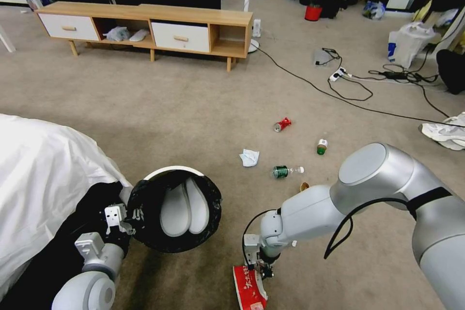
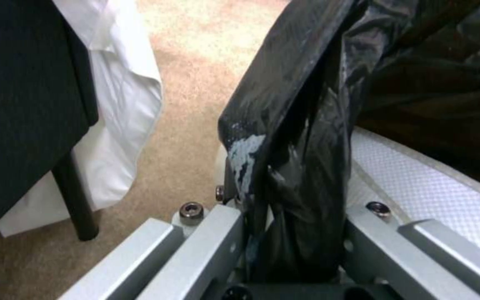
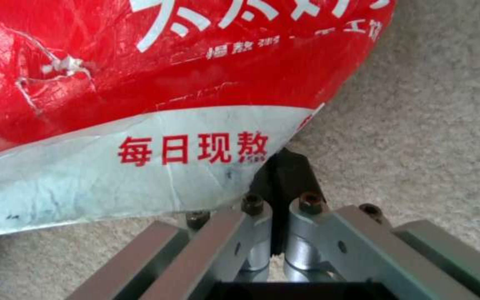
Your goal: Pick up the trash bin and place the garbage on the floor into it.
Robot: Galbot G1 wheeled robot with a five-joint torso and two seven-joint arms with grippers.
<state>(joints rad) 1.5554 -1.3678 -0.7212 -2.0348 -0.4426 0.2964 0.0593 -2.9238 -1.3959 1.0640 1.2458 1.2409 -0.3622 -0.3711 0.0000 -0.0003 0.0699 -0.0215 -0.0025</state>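
My left gripper [image 1: 127,215] is shut on the rim of the trash bin [image 1: 167,170], a white bin with a black bag, and holds it above the floor [image 1: 193,101]. The left wrist view shows the black bag [image 2: 306,125] pinched between the left gripper's [image 2: 293,233] fingers. Two pale oval things lie inside the bin. My right gripper [image 1: 259,266] is low by the carpet, shut on the edge of a red-and-white wrapper [image 1: 249,288] [image 3: 168,83]. More garbage lies beyond: a white tissue [image 1: 249,157], a green bottle [image 1: 286,171], a red can [image 1: 282,124], a small bottle with a green cap [image 1: 321,146].
A white-draped table [image 1: 43,174] stands close on my left. A long wooden cabinet [image 1: 145,26] lines the far side. Black cables [image 1: 348,92] cross the carpet at the right, near a white plastic bag [image 1: 409,41] and white cloth [image 1: 448,133].
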